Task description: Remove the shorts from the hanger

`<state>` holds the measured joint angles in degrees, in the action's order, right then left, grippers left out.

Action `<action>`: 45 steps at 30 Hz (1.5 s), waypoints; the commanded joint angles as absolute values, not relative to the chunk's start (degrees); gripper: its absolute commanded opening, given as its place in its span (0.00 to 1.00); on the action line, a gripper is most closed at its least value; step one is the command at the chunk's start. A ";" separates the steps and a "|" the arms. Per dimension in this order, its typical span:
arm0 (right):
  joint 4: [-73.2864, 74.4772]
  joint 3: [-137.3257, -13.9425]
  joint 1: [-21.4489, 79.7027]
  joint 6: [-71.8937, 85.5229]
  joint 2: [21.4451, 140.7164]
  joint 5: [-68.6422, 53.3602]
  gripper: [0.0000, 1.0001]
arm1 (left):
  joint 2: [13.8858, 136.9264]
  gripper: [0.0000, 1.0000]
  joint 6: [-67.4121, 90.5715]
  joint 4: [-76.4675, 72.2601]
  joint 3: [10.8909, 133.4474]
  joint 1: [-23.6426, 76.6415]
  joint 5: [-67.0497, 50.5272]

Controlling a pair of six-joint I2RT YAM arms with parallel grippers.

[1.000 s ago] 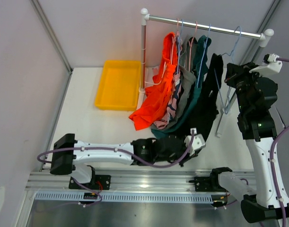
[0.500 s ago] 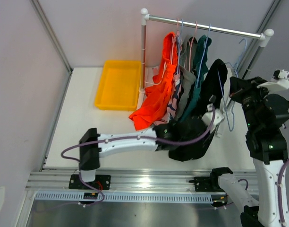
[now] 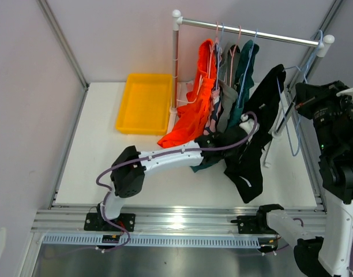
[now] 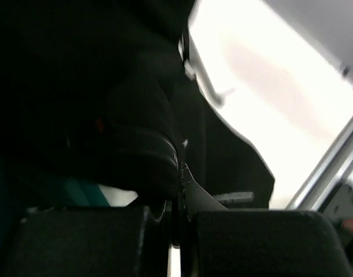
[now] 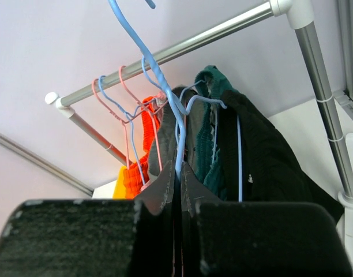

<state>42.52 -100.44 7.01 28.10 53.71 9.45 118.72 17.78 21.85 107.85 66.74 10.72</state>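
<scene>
The black shorts (image 3: 258,130) hang stretched between my two grippers, partly on a blue hanger (image 3: 292,138). My left gripper (image 3: 237,134) is shut on a lower fold of the black shorts (image 4: 78,86). Shut on the blue hanger's wire (image 5: 177,147), my right gripper (image 3: 297,104) holds it near the rail's right end. In the right wrist view the black shorts (image 5: 269,156) drape beside the jaws. The orange shorts (image 3: 194,118), the pink patterned shorts (image 3: 216,107), the grey shorts (image 3: 227,101) and the teal shorts (image 3: 244,69) hang on the rail (image 3: 246,32).
A yellow tray (image 3: 145,103) lies on the table left of the rack's post (image 3: 176,63). The rack's right post (image 3: 306,63) stands close to my right arm. Grey walls close in the left and back sides.
My left arm has swung forward and down, carrying the black shorts' lower part along. My right gripper has drawn the blue hanger to the right, spreading the shorts.
</scene>
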 commanded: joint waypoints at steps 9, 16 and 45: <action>47.87 -118.09 6.42 30.40 67.13 8.91 0.00 | 104.41 0.00 24.52 18.81 84.99 77.26 17.21; 62.83 -112.17 6.50 37.44 60.04 -5.98 0.00 | 112.49 0.00 22.41 21.53 94.65 76.82 20.65; 45.79 -117.41 4.92 28.30 74.06 11.16 0.00 | 79.73 0.00 24.36 49.91 98.52 84.55 38.38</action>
<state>54.00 -111.22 5.61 29.67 71.09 8.97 87.55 25.93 43.68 93.41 86.00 28.60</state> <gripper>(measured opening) 0.036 0.018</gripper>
